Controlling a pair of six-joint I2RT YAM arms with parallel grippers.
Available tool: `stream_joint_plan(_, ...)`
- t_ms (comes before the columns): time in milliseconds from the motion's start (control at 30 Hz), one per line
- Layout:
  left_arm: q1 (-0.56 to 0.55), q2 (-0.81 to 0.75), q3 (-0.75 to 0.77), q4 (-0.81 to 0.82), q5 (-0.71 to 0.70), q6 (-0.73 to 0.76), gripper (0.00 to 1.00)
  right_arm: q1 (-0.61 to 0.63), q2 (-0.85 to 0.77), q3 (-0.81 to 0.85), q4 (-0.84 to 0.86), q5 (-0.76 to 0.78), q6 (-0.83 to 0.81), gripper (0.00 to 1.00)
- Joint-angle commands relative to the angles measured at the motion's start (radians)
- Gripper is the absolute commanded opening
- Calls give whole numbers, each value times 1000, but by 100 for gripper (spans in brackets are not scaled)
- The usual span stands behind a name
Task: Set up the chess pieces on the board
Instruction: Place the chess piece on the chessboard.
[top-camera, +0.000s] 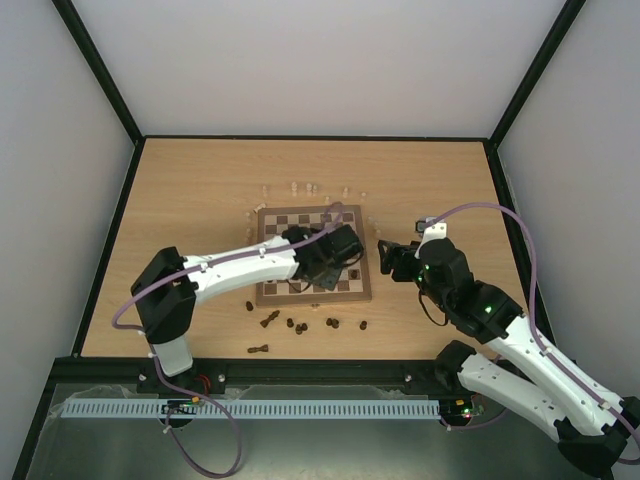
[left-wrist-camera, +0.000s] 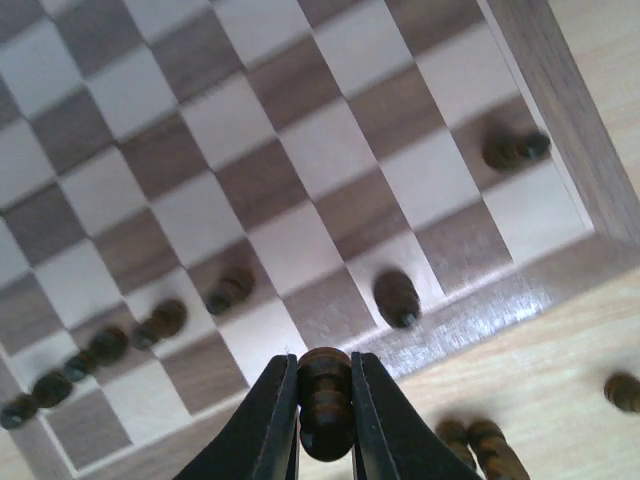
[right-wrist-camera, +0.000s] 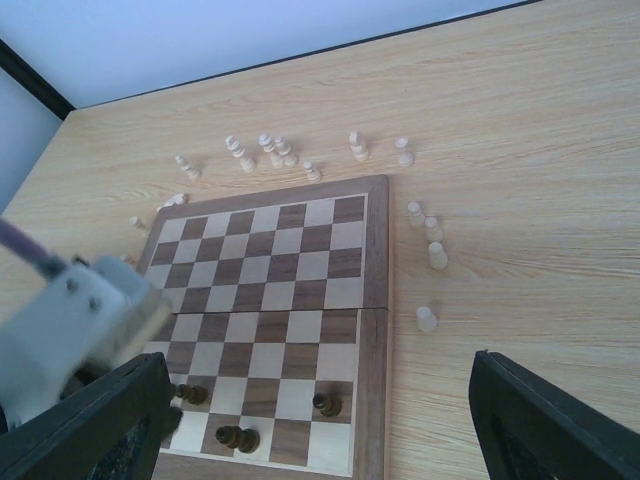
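pinched in the jaws of the left gripper (left-wrist-camera: 324, 368) at bottom centre, a dark chess piece (left-wrist-camera: 325, 405) is hanging over the board (left-wrist-camera: 560, 140) border, calling for an upright lowering onto a free second-row square, while the right gripper (right-wrist-camera: 318, 425) is hanging with jaws wide apart.

the light wood tabletop (top-camera: 200, 180) before me carries the board (top-camera: 285, 222), pale chess pieces (top-camera: 309, 189) scattered beyond it, dark chess pieces (top-camera: 270, 319) nearer me.
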Motion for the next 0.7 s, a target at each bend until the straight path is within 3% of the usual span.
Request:
stream_joint_plan(0, 60, -24, 73, -39, -24, 66, 4, 6, -7, -2, -15, 22, 5, 83)
stream_joint_plan(200, 118, 39, 115, -18, 10, 123, 4, 4, -2, 0, -16, 22, 2, 83)
stream_joint_plan(667, 125, 138, 88, 21, 49, 130, 5, 3, 5, -4, -12, 12, 2, 82)
